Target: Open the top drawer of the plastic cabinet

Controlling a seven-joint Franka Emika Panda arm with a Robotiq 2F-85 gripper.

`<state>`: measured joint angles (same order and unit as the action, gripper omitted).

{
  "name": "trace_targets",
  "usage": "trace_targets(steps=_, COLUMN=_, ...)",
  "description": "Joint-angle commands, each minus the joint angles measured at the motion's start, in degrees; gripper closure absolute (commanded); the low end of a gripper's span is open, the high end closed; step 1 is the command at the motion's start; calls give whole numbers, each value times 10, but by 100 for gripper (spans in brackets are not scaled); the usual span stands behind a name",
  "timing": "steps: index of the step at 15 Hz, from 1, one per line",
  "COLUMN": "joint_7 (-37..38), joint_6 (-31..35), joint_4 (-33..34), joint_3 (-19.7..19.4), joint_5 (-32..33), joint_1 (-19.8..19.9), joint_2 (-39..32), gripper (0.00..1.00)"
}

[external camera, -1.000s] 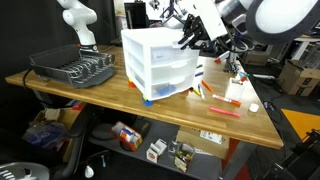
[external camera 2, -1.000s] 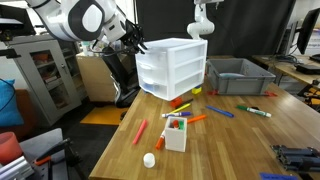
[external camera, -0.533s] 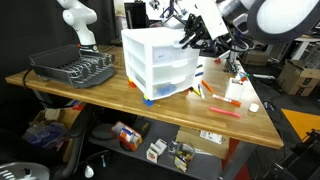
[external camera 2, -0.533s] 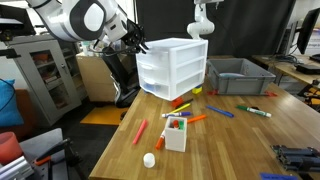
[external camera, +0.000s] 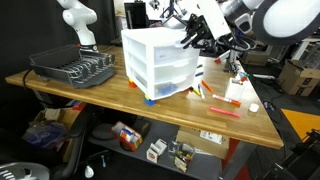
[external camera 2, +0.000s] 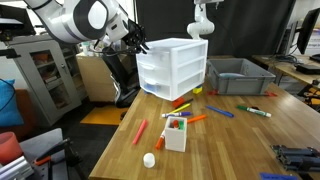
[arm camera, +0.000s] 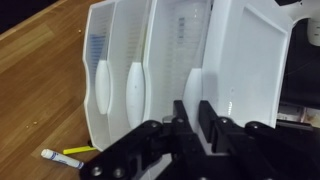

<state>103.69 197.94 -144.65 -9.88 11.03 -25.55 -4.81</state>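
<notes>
A white plastic cabinet with three drawers (external camera: 160, 60) stands on the wooden table; it shows in both exterior views (external camera 2: 180, 65) and fills the wrist view (arm camera: 240, 60), turned on its side. All drawers look closed. My black gripper (external camera: 190, 42) (external camera 2: 138, 45) is at the front of the top drawer. In the wrist view its fingers (arm camera: 194, 105) are nearly together, lined up with the top drawer's oval handle (arm camera: 193, 85), and appear to pinch the handle's end.
A black dish rack (external camera: 75, 68) sits beside the cabinet and a grey bin (external camera 2: 240, 75) behind it. Markers (external camera 2: 195, 118), a small white box of crayons (external camera 2: 175, 135) and a white cap (external camera 2: 149, 159) lie on the table. A second white arm (external camera 2: 203, 20) stands at the back.
</notes>
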Motion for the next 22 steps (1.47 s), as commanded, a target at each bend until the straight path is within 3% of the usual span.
trace_targets(steps=1, joint_7=63, joint_6=0, joint_4=-9, joint_3=21, joint_5=56, joint_1=29, joint_2=16, gripper=95)
trace_targets(steps=15, joint_7=267, joint_6=0, joint_4=0, joint_3=42, joint_5=291, joint_1=85, joint_2=28, gripper=95)
trace_targets(steps=16, joint_7=275, joint_6=0, joint_4=1, joint_3=43, joint_5=300, joint_1=89, joint_2=27, gripper=81)
trace_targets(steps=17, joint_7=279, joint_6=0, joint_4=3, joint_3=44, joint_5=305, joint_1=91, joint_2=25, gripper=56)
trace_targets(steps=19, joint_7=273, joint_6=0, joint_4=6, joint_3=41, joint_5=304, joint_1=93, joint_2=21, gripper=52)
trace_targets(steps=22, joint_7=245, joint_6=-1, joint_4=14, joint_3=33, joint_5=287, joint_1=98, joint_2=15, gripper=32)
